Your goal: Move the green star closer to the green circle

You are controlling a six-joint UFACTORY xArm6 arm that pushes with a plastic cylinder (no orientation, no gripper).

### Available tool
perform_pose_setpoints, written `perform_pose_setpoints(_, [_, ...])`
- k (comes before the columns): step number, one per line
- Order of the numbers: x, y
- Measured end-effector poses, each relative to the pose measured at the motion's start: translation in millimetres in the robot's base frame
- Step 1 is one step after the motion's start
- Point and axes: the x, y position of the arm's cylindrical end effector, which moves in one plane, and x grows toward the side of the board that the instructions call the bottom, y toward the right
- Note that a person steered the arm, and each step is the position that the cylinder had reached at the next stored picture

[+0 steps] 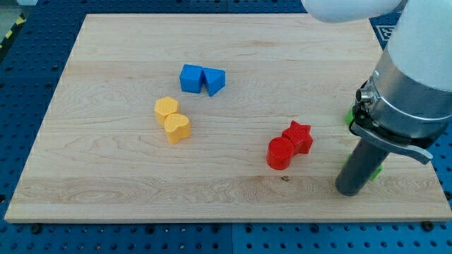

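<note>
Our tip [349, 190] sat low at view's right of table [106, 141]. No gripper on rig, so nothing clenched. Green bits peeked out behind rod: one [376, 169] touching it, another [349, 115] higher up. Couldn't tell star from circle, sadly.
</note>
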Motion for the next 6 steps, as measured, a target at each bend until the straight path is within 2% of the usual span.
perform_pose_setpoints(4, [-16, 47])
perform_pose_setpoints(6, [-46, 60])
